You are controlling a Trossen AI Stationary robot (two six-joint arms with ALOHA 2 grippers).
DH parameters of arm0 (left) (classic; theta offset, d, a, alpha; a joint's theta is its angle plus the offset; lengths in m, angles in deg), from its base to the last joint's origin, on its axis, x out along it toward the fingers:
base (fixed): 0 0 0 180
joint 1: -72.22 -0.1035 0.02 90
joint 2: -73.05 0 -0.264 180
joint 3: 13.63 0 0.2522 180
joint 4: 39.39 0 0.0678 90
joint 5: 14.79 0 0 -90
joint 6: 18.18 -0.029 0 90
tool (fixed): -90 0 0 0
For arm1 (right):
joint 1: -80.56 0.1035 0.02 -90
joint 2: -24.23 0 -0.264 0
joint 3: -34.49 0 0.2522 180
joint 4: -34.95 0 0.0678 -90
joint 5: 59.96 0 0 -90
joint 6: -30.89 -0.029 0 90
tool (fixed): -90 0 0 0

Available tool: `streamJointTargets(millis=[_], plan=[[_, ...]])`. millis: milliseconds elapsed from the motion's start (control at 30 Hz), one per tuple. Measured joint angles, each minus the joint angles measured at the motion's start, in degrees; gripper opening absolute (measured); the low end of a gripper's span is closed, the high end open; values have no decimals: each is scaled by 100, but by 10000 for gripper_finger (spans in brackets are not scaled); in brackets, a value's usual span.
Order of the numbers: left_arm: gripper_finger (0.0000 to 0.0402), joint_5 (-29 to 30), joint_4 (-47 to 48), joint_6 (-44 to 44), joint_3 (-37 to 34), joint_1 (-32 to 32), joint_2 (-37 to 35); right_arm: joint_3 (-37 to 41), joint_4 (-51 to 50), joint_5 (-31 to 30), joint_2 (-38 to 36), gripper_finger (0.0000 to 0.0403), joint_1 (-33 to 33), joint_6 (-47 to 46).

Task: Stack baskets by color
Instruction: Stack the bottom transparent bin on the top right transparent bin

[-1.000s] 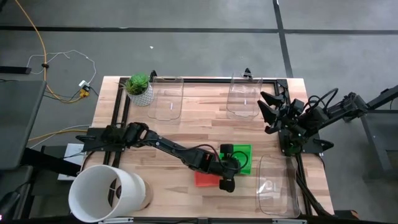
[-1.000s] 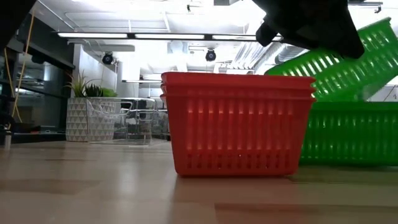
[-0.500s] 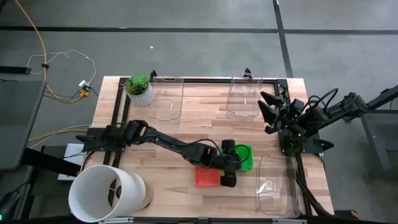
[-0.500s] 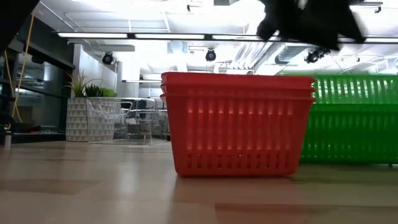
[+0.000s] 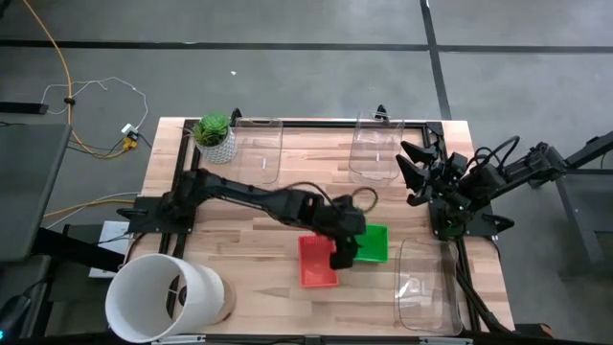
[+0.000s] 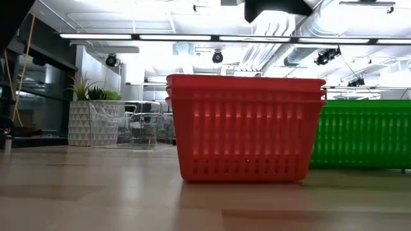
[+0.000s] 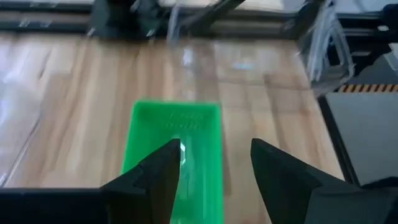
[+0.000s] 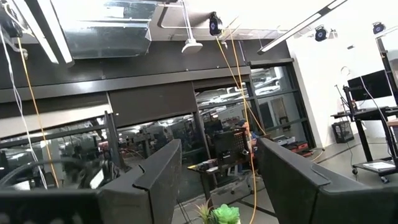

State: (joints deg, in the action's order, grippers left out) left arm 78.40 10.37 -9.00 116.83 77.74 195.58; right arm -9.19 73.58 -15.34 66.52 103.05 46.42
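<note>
Baskets sat side by side near the bench's (image 5: 239, 201) front edge: the green stack (image 5: 373, 244) touching the red stack (image 5: 317, 262). Above them hung the left claw (image 5: 342, 251), fingers (image 7: 163, 174) spread, holding nothing. The right claw (image 5: 410, 172) waited apart at the far right edge, fingers spread and empty.

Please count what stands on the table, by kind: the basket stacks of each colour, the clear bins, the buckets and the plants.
Red basket stacks: 1
Green basket stacks: 1
Clear bins: 3
White buckets: 1
Potted plants: 1
Total: 7
</note>
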Motion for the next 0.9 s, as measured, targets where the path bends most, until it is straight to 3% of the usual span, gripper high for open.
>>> streamJointTargets(millis=[167, 233, 533, 667, 900], plan=[[165, 61, -444, 126, -810, -121, -886, 0, -89, -80, -7, 197, -1, 0], [159, 112, -1084, 215, -1369, -160, -1371, 0, -135, -99, -29, 197, 1, 0], [145, 236, -4225, 1081, -5162, -116, -3899, -1, -676, -203, -115, 197, 10, -172], [137, 215, -5291, 1273, -6509, 73, -4873, 0, -891, -214, -106, 197, 10, -370], [106, 251, -5439, 1366, -7385, 185, -6300, 0, -1055, -195, -102, 197, 10, -560]])
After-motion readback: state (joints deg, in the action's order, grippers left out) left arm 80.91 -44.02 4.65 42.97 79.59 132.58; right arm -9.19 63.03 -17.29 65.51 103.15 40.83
